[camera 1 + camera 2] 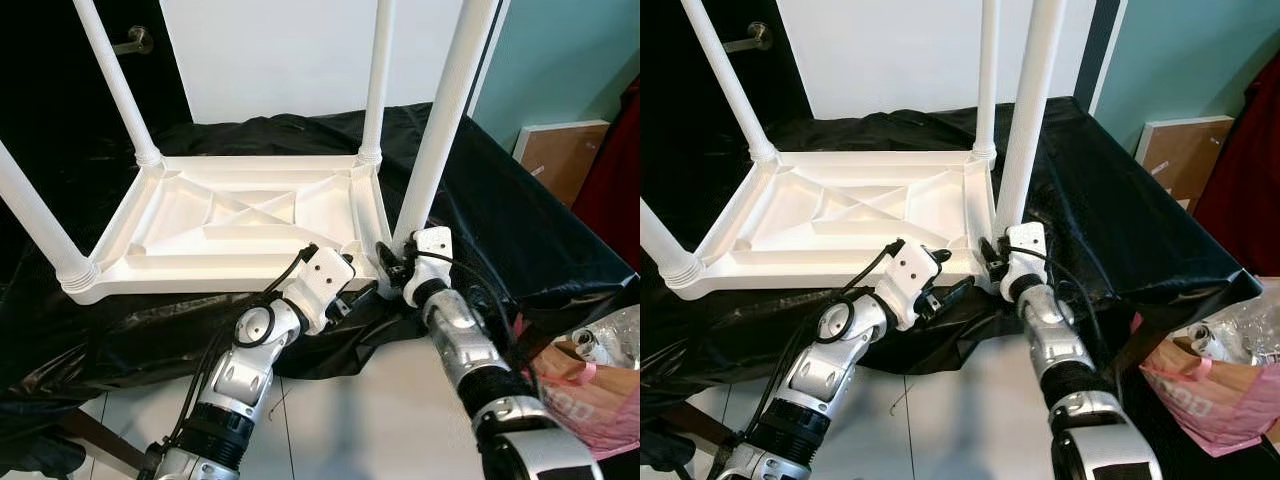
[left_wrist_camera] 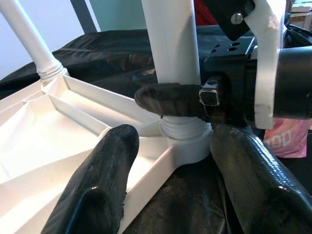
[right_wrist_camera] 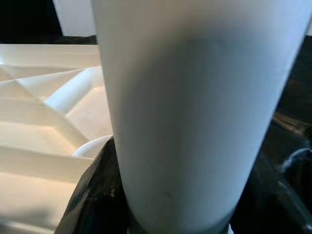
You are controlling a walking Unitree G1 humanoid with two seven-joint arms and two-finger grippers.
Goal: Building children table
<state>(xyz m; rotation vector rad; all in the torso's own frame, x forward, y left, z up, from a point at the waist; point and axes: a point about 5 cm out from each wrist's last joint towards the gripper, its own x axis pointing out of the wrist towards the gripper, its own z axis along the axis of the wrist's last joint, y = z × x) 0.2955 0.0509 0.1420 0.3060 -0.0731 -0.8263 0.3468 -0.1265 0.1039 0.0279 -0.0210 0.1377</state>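
Observation:
The white children's table [image 1: 230,215] lies upside down on a black cloth [image 1: 520,220], its legs pointing up. My right gripper [image 1: 395,262] is shut on the base of the near-right leg [image 1: 440,130], just above its threaded socket. In the left wrist view one of its fingers [image 2: 168,100] wraps around that leg. The right wrist view shows the leg [image 3: 195,97] pressed close between the black fingers [image 3: 92,200]. My left gripper [image 2: 173,146] is open, with its fingers either side of the same tabletop corner, low at the near edge [image 1: 950,292].
Three other legs stand at the far left [image 1: 115,85], far right [image 1: 377,80] and near left [image 1: 35,220]. A pink bag [image 1: 580,390] sits on the floor to the right, with a brown board [image 1: 560,155] behind it. Light tiled floor [image 1: 370,420] lies below.

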